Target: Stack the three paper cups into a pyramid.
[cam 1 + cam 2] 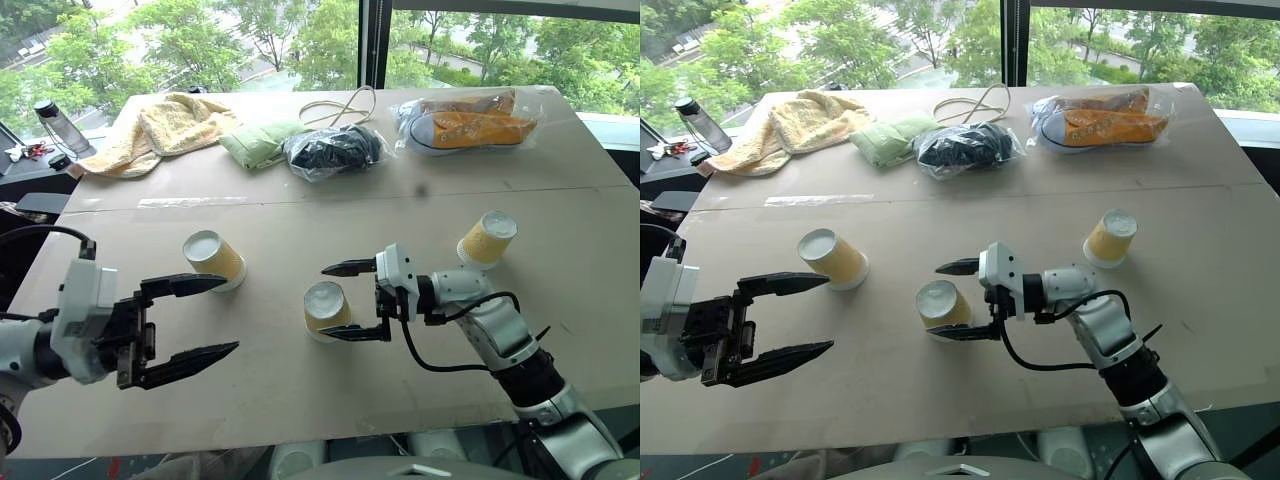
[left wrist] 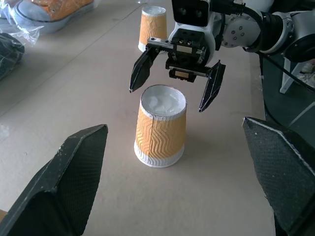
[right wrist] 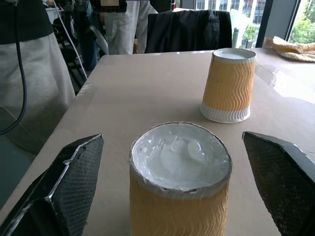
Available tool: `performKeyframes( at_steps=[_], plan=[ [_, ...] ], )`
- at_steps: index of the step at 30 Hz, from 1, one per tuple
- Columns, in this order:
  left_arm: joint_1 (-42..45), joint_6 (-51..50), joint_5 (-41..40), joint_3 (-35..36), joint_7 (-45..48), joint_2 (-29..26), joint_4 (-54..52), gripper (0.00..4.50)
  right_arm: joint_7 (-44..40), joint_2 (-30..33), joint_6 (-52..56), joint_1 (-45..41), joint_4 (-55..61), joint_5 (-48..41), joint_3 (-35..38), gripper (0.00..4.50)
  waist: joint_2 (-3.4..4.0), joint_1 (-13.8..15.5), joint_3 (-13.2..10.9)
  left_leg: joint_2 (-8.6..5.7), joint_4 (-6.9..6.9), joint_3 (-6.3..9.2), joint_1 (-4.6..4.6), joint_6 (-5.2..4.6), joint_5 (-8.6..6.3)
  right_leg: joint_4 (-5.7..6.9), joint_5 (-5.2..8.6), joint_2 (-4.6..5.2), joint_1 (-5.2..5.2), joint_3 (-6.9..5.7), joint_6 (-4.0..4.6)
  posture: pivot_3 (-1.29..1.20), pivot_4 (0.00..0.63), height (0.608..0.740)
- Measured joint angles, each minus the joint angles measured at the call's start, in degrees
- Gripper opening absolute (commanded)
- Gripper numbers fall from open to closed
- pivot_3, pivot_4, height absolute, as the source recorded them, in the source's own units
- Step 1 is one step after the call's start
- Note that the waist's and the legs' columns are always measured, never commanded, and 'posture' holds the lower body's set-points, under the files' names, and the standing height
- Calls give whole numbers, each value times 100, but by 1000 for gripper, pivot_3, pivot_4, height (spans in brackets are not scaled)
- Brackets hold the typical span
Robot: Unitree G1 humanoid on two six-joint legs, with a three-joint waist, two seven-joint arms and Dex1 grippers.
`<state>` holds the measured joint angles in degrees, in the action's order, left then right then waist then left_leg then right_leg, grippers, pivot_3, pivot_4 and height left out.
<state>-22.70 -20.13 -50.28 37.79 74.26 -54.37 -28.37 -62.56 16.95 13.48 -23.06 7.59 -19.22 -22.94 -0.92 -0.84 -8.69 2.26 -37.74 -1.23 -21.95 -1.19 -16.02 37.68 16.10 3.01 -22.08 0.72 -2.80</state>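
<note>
Right gripper [image 1: 352, 300], jaws spread wide, brackets the middle cup [image 1: 327, 309] near the desk's front edge, one finger on each side and neither touching; it looks lined up to close on the cup's upper wall for a lift. All three cups stand upside down, white bases up, probably so they can bear one another as a pyramid, which is not yet begun. A second cup [image 1: 214, 258] stands toward the desk's left side, and the third cup [image 1: 487, 240] toward the right edge, both well apart from the middle one. Left gripper [image 1: 178, 320], also open and empty, hangs near the front-left corner, pointing at the middle cup.

Along the back edge of the desk [image 1: 300, 400] lie a yellow towel [image 1: 160, 125], a green cloth [image 1: 255, 142], a bagged black bundle [image 1: 330, 152] and bagged orange shoes [image 1: 470, 120].

From the left wrist, the clear gaps between the right fingers [image 2: 141, 73] and cup rim show plainly; the right wrist view adds a person standing past the desk's left edge.
</note>
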Motion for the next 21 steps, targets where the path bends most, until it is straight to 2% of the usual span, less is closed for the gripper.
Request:
performKeyframes(
  at_steps=[2, 4, 8, 17, 21],
  plan=[
    [8, -63, 0, 0, 7, 36, -19, 4500, -16, -30, 46, -26, -24, 1, -85, 4451, 0, 0, 0, 0, 0, 0, 0, 0, 0, -1, 0, 0, 0, 0, 0, 0, 150, 740],
    [30, -87, 1, 0, 4, 77, -27, 4500, -43, -44, 85, -51, -94, 22, -114, 3931, -1, 0, 0, 0, 0, 0, 0, 0, 0, 0, 0, 0, 0, 0, 0, 0, 150, 740],
    [73, -141, 1, 0, -7, 108, -31, 4500, -65, -44, 122, -67, -152, 65, -132, 2162, 0, 0, 0, 0, 0, 0, 0, 0, 0, 0, 0, 0, 0, 0, 0, 0, 150, 740],
    [234, -197, 14, -9, -37, 181, -32, 4500, 38, -164, 34, -235, -372, 128, -115, 2130, 0, -7, 0, 0, 0, -1, 2, 0, 0, 3, 0, 0, 0, 2, 0, 0, 150, 740],
    [410, -205, 22, -197, -83, 213, -41, 4500, 216, -172, 69, -725, -877, 111, 308, 2130, 0, 2, 0, -1, 0, -1, 2, 1, 1, 4, 0, 1, 0, 1, 0, 0, 150, 740]
  ],
)
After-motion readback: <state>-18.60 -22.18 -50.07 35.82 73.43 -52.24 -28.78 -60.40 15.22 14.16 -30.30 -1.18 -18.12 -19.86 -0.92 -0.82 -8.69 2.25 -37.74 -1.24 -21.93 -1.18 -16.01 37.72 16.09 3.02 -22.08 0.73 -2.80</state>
